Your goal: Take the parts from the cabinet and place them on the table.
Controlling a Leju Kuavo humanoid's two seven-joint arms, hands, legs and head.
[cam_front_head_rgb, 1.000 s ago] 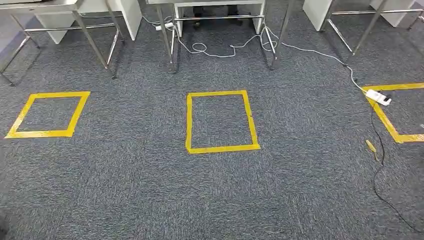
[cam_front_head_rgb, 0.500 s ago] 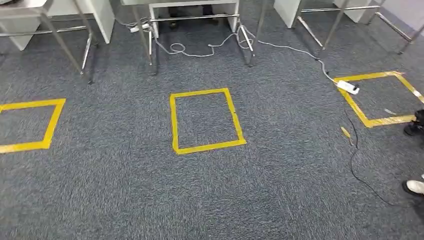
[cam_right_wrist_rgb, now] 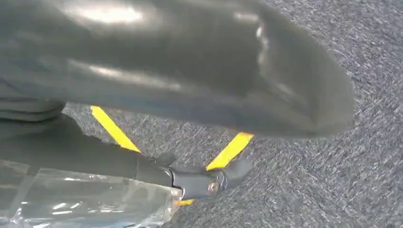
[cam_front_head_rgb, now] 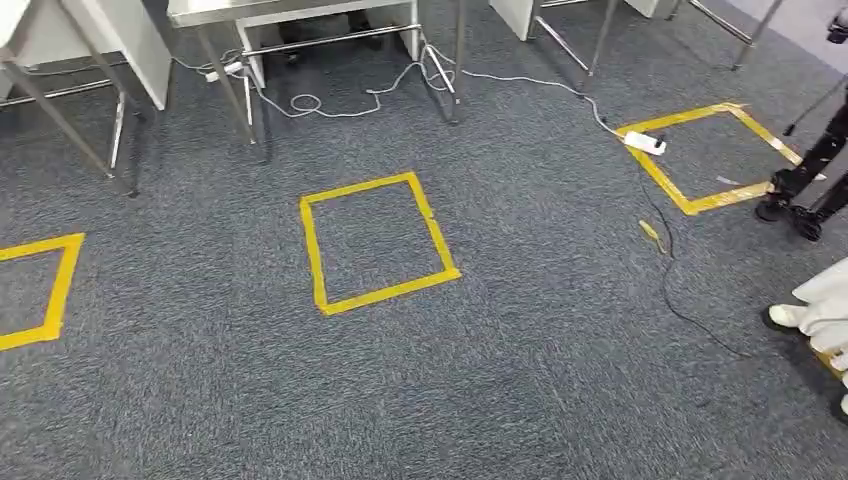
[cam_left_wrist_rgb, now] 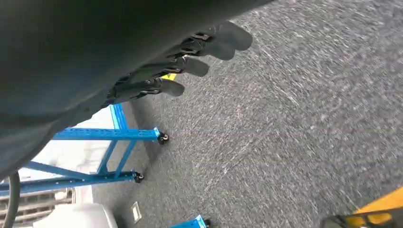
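The whole head view is swinging right compared with a second ago, so the robot is turning, not the floor stuff. The carpet (cam_front_head_rgb: 520,390) is sliding left, the middle tape square (cam_front_head_rgb: 378,243) is drifting with it, and a person's white shoe (cam_front_head_rgb: 790,316) is coming in right of that square. The right robot hand (cam_right_wrist_rgb: 190,183) is open and empty. The left robot hand (cam_left_wrist_rgb: 190,61) is hanging with fingers apart, carrying nothing. I'd guess it's mid-turn with both hands empty; next it's needing to face a counter (cam_front_head_rgb: 270,10) beyond the square.

Left hand (cam_left_wrist_rgb: 190,61) dark, paddle-tipped fingers; right hand (cam_right_wrist_rgb: 199,183) grey, screw-jointed.
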